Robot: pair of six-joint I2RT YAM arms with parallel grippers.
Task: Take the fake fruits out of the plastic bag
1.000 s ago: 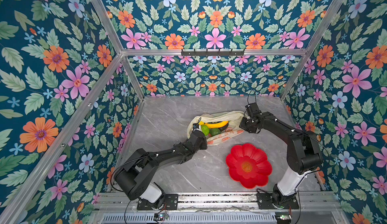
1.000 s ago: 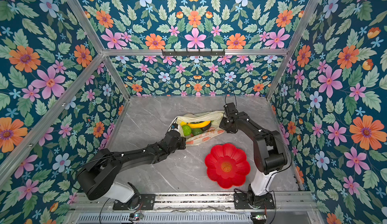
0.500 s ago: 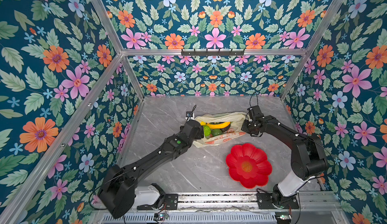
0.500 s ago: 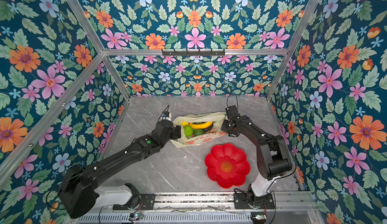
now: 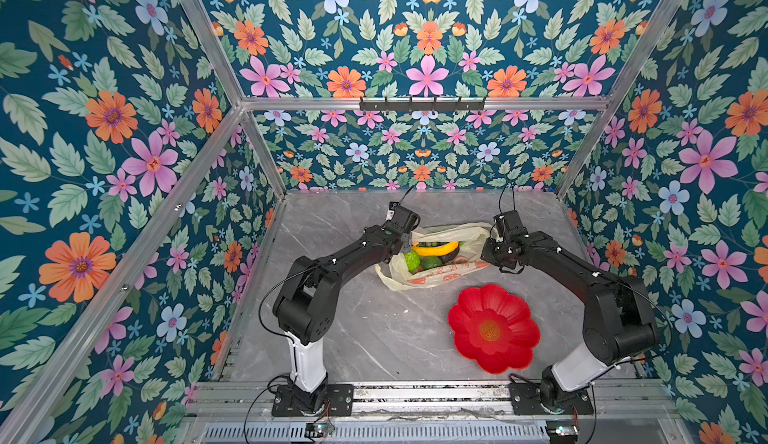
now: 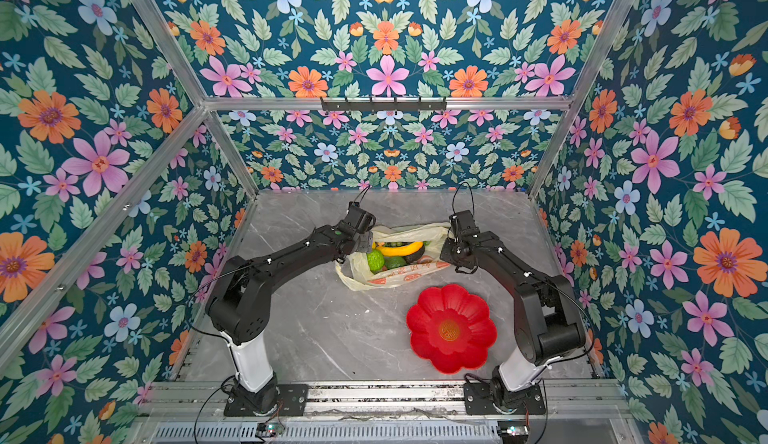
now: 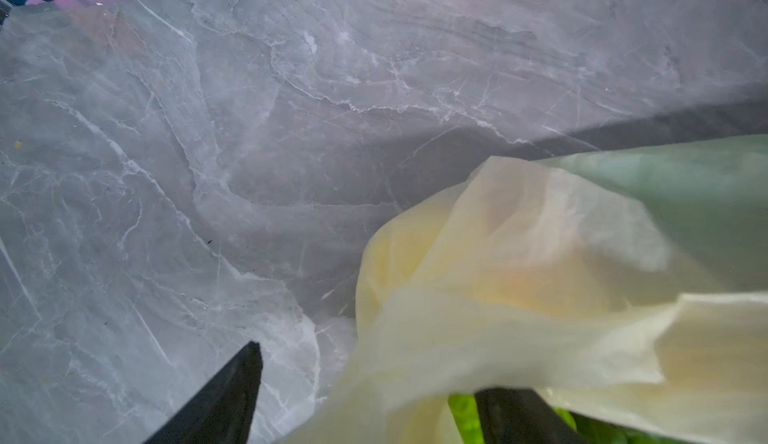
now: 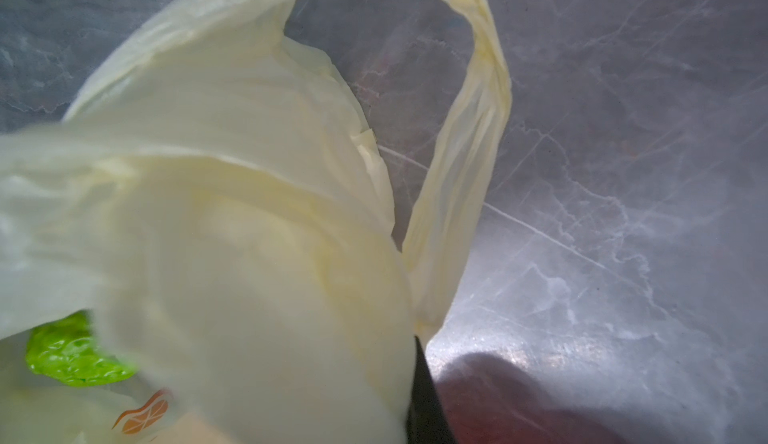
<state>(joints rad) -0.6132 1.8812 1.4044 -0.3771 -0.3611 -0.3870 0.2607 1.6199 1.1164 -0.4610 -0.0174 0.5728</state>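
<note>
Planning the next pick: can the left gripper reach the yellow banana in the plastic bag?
Probably yes: the left gripper is open at the mouth of the plastic bag, the banana lies uncovered beside it; a fold may snag.

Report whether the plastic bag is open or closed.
Open: the plastic bag gapes, baring the banana and a lime-green fruit inside.

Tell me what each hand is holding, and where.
Right hand pinches the bag at its rim by a handle loop. Left hand is open, holding nothing.
</note>
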